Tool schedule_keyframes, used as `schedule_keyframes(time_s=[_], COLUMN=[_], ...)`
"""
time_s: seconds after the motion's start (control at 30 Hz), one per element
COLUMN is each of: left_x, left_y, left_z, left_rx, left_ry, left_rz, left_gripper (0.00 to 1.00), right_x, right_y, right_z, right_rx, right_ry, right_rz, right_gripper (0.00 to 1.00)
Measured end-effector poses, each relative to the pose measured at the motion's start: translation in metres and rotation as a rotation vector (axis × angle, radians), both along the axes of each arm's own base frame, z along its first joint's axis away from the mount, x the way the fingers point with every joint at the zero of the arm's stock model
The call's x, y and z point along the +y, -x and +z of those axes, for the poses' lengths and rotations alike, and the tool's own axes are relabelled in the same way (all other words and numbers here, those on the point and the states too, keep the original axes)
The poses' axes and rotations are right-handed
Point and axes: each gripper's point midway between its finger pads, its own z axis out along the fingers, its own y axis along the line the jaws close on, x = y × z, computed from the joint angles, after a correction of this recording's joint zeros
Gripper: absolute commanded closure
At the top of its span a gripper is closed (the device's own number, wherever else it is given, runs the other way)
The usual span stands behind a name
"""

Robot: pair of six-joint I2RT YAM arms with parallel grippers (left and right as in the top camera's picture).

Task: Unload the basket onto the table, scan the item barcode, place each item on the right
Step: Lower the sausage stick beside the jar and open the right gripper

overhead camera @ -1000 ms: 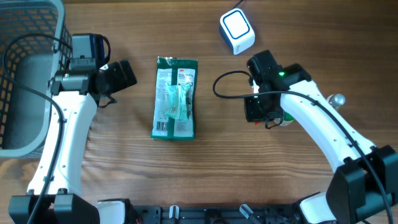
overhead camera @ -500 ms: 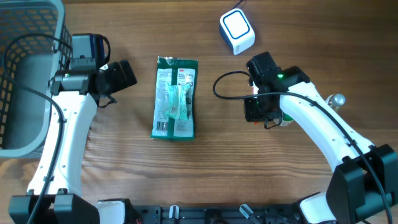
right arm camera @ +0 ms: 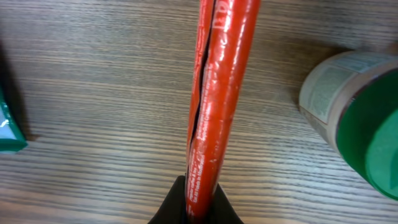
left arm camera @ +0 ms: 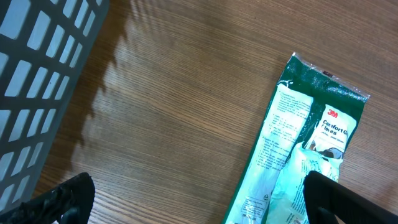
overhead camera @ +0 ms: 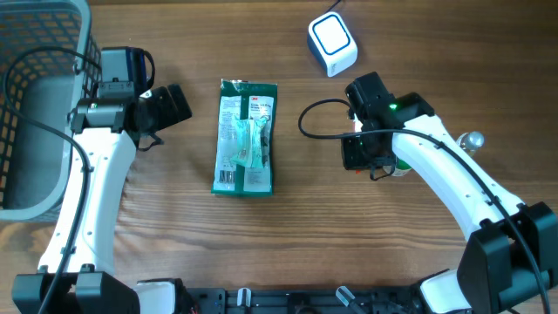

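My right gripper (right arm camera: pixel 198 200) is shut on a thin red packet (right arm camera: pixel 219 93), seen edge-on and reaching away from the jaws just above the wood. From overhead that gripper (overhead camera: pixel 362 155) hangs right of centre, and the red packet is almost fully hidden under it. The white scanner with a blue face (overhead camera: pixel 332 43) sits at the back, apart from the gripper. My left gripper (overhead camera: pixel 174 105) stands open just left of a green packet (overhead camera: pixel 246 137) lying flat. In the left wrist view the open gripper (left arm camera: pixel 199 205) spans bare wood and the packet's (left arm camera: pixel 298 155) left edge.
A grey mesh basket (overhead camera: pixel 35 105) fills the back left corner, its wall (left arm camera: pixel 37 74) close to my left gripper. A bottle with a green lid (right arm camera: pixel 354 118) stands just right of the red packet. A small shiny round thing (overhead camera: pixel 473 139) rests further right.
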Motion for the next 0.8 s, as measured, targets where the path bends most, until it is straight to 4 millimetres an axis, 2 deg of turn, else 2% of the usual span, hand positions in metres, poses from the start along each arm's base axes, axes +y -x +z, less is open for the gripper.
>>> schedule_keyframes(time_s=[0.33, 0.53, 0.8], left_x=[0.0, 0.0, 0.0], left_y=[0.0, 0.0, 0.0], left_z=[0.0, 0.0, 0.0], left_rx=[0.0, 0.0, 0.0], left_ry=[0.0, 0.0, 0.0], left_rz=[0.0, 0.0, 0.0], left_gripper=[0.0, 0.0, 0.0], right_x=[0.009, 0.005, -0.015], right_y=[-0.002, -0.004, 0.008], right_z=[0.001, 0.0, -0.028], right_rx=[-0.001, -0.011, 0.002], right_ry=[-0.051, -0.03, 0.063], right_rz=[-0.002, -0.031, -0.085], right_gripper=[0.96, 0.96, 0.96])
